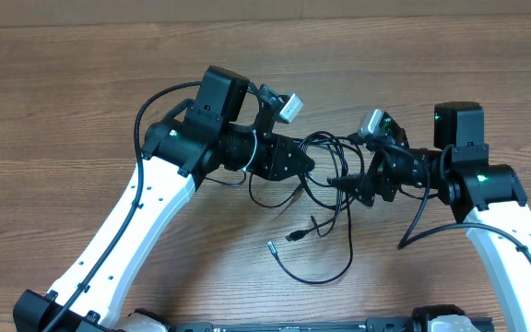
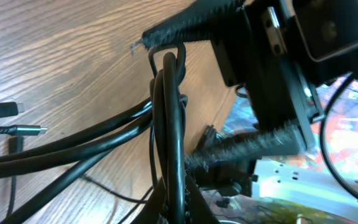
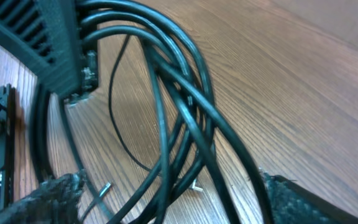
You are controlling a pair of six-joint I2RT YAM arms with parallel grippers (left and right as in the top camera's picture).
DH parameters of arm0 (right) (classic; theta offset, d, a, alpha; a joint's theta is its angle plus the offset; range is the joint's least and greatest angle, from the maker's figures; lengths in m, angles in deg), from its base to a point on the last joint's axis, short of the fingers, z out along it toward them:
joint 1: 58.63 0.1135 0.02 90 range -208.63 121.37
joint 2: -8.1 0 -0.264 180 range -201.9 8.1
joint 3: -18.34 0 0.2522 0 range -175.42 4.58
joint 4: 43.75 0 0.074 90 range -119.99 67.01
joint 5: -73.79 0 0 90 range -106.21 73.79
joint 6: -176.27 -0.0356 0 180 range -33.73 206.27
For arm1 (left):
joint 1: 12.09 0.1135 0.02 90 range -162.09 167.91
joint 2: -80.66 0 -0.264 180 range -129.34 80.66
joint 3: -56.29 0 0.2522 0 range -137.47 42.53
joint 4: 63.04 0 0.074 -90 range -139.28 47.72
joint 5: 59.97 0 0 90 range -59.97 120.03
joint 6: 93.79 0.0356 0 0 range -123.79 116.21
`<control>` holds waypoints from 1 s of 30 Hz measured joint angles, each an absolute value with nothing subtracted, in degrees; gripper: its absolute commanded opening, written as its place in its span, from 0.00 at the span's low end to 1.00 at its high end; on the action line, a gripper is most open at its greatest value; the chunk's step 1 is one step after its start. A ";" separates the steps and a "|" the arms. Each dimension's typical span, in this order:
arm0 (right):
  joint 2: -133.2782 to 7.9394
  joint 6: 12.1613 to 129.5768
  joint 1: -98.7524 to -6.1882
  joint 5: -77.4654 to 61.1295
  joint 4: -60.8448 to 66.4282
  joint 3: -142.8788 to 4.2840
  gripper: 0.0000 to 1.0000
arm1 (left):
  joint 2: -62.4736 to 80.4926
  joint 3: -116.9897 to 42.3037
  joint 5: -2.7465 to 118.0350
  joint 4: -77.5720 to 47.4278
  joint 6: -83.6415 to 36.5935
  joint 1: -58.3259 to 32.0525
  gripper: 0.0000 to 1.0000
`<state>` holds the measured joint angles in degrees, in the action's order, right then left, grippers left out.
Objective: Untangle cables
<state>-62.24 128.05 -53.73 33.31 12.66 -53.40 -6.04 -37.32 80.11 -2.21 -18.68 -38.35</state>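
The cables (image 1: 325,175) are thin black cords tangled in a bundle between my two grippers at mid-table. Loose ends with small plugs (image 1: 293,237) trail toward the front. My left gripper (image 1: 310,168) is shut on the bundle. In the left wrist view the cables (image 2: 166,112) run down into its closed fingers (image 2: 174,205). My right gripper (image 1: 339,184) is open. In the right wrist view its fingers (image 3: 58,193) stand wide apart with several strands of the cables (image 3: 185,112) passing between them, and the left gripper (image 3: 48,43) holds the bundle at top left.
The wooden table (image 1: 63,92) lies all around. Two plug ends (image 2: 2,110) rest on the wood left of the bundle. The arms' own thicker black cables (image 1: 422,217) hang beside each arm. The arm bases (image 1: 293,323) line the front edge.
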 measured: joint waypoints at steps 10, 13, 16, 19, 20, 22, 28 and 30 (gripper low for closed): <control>-62.24 128.00 -53.73 33.07 13.08 -53.40 0.04 | -6.04 -37.32 81.32 -2.21 -18.86 -38.37 0.04; -62.24 127.57 -53.73 33.07 13.16 -53.40 0.04 | -6.04 -37.32 81.10 -2.14 -18.86 -38.35 0.04; -62.24 127.00 -53.73 33.31 13.27 -53.40 0.04 | -6.04 -37.32 77.91 0.06 -19.03 -38.37 0.04; -62.24 126.84 -53.71 34.88 13.18 -53.40 0.04 | -6.04 -37.32 68.59 4.87 -20.80 -38.37 0.05; -62.24 126.80 -53.64 35.40 13.16 -53.40 0.04 | -6.04 -37.32 66.61 5.72 -21.31 -38.37 0.04; -62.24 126.76 -53.31 36.54 13.12 -53.40 0.04 | -6.04 -37.32 60.68 8.41 -23.38 -38.61 0.04; -62.24 125.84 -53.55 36.93 12.18 -53.40 0.04 | -6.04 -37.32 42.56 15.32 -32.85 -38.63 0.04; -62.24 125.01 -53.62 37.04 11.59 -53.40 0.04 | -6.04 -37.32 39.11 16.41 -36.93 -38.63 0.04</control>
<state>-62.24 125.01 -53.62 37.04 11.59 -53.40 -6.04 -37.32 39.11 16.41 -36.93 -38.63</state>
